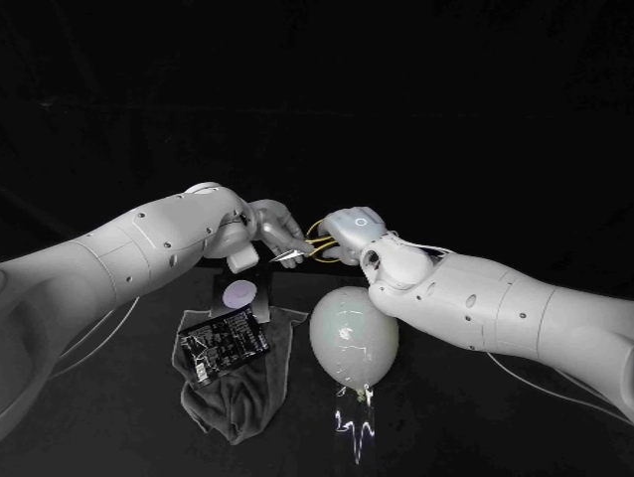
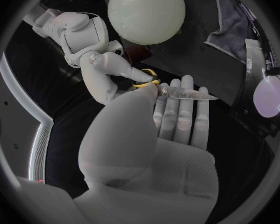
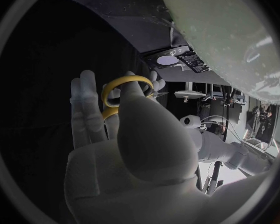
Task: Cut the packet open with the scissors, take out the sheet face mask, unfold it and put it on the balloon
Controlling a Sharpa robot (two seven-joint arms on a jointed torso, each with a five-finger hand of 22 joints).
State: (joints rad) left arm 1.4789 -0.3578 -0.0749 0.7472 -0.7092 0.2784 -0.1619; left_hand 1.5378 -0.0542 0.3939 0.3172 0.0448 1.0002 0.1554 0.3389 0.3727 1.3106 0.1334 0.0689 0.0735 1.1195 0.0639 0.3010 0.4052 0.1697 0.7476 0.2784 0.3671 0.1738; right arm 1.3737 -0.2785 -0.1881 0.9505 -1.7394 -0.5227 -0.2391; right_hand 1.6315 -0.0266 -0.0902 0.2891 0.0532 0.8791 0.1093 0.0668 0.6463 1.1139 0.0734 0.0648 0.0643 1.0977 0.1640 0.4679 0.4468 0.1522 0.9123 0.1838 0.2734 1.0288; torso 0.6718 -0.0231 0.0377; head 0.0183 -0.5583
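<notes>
The yellow-handled scissors (image 1: pixel 313 244) hang in the air between both hands, above the far end of the table. My right hand (image 1: pixel 352 232) has its fingers through the yellow loops (image 3: pixel 124 90). My left hand (image 1: pixel 268 231) holds the steel blades (image 2: pixel 191 97) across its fingertips (image 2: pixel 180 115), the thumb pressing near the pivot. The black packet (image 1: pixel 223 339), with a pale round patch at its far end, lies on a grey cloth (image 1: pixel 235 402) below the left hand. To the right of the packet lies the pale balloon (image 1: pixel 353 337), but to its left in the left wrist view (image 2: pixel 146 12).
The crumpled grey cloth spreads toward the front of the black table (image 1: pixel 475 417). Small shiny glints (image 1: pixel 353 422) show near the balloon's knotted end. My right forearm (image 1: pixel 518 308) passes close over the balloon's right side.
</notes>
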